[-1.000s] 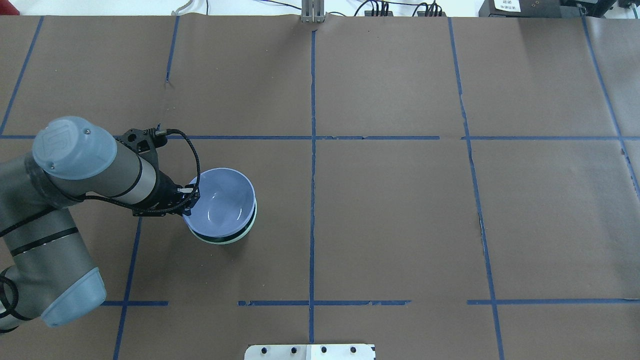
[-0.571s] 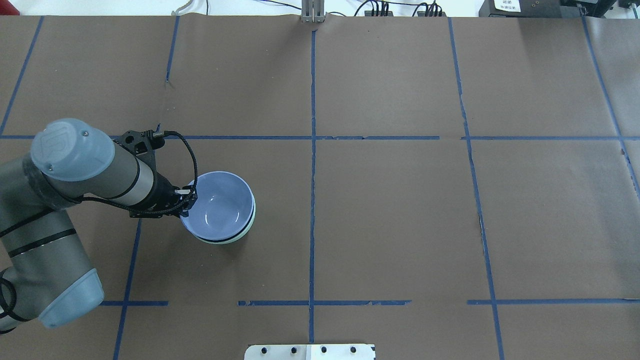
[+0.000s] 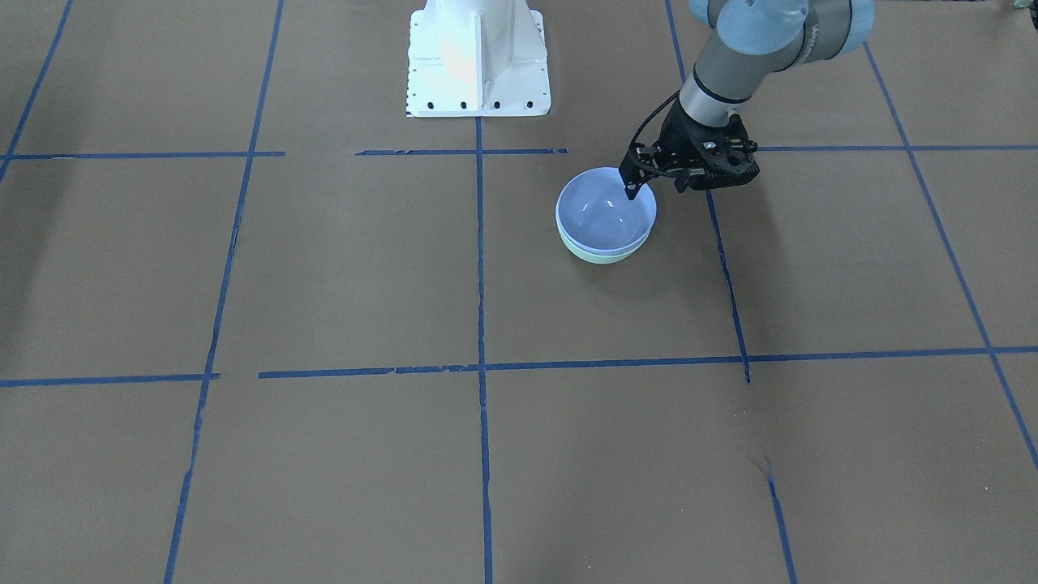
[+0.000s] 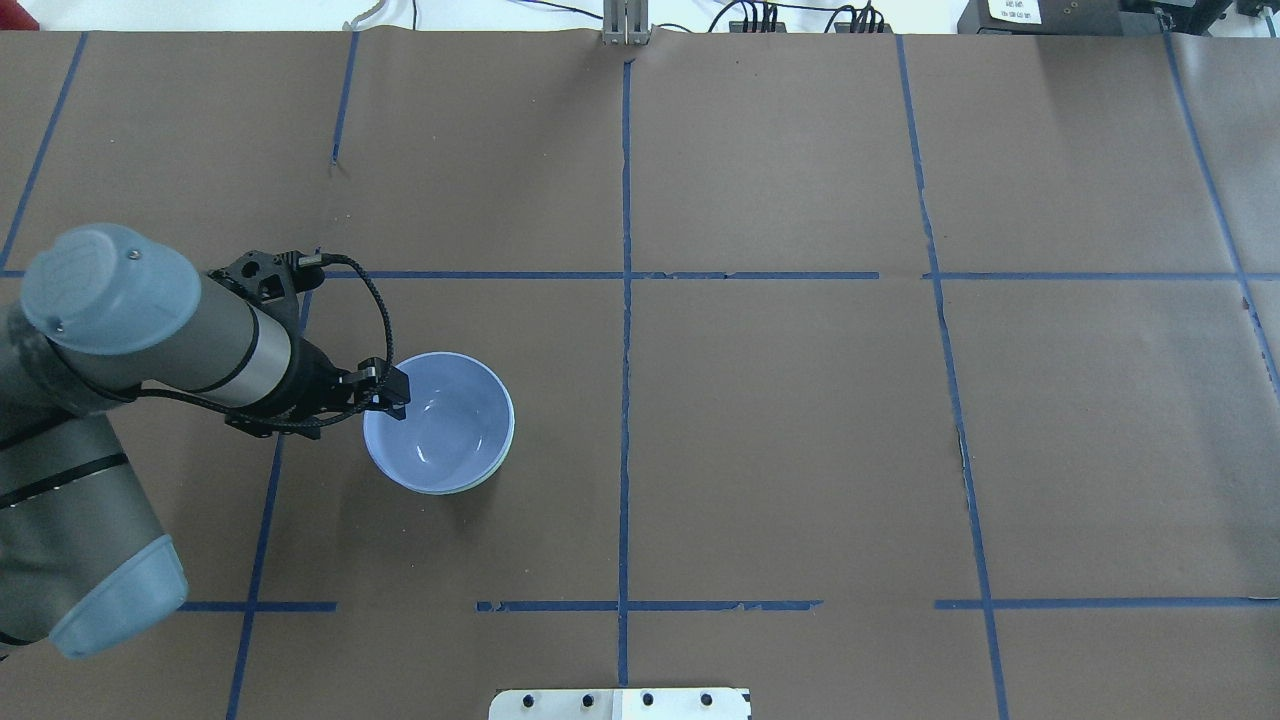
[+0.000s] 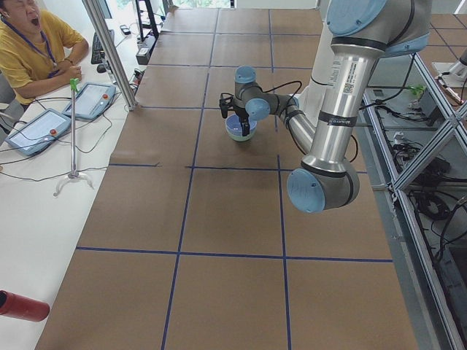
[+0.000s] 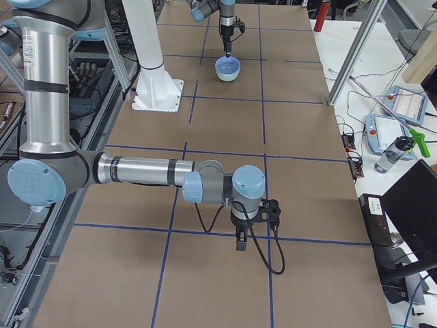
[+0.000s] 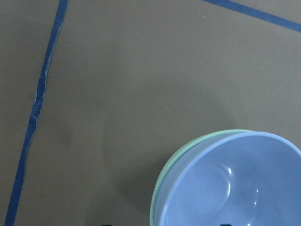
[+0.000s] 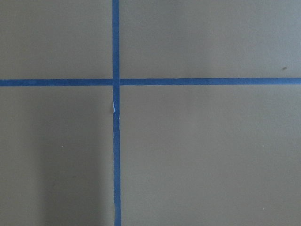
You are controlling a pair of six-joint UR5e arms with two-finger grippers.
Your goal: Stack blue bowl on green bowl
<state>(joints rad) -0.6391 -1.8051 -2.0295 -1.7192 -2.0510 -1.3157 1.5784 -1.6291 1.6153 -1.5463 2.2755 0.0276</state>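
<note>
Hovering at the rim of the blue bowl [image 4: 445,425] on the robot's left side, the left gripper [image 4: 390,392] appears to have its jaws parted. In the left wrist view its two dark fingertips [image 7: 225,224] barely show at the bottom edge, set wide apart, with the bowl's edge between them rather than pinched. That reads as a release: one finger hangs inside the wall and one outside, which suits a thin-rimmed bowl that can only be carried by its edge. The blue bowl sits nested in the green bowl [image 3: 602,255], of which only a mint sliver shows below and around it, so the stack looks seated and roughly level. The pair rests on the brown table [image 4: 800,450], just right of a blue tape line [image 4: 270,480]. With the jaws this close to the rim, my guess is the arm should lift straight up; a sideways pull could catch the edge and tip or drag the top bowl. The right gripper [image 6: 240,240] hangs well apart over a tape crossing, out of the way, and it is fully open.
</note>
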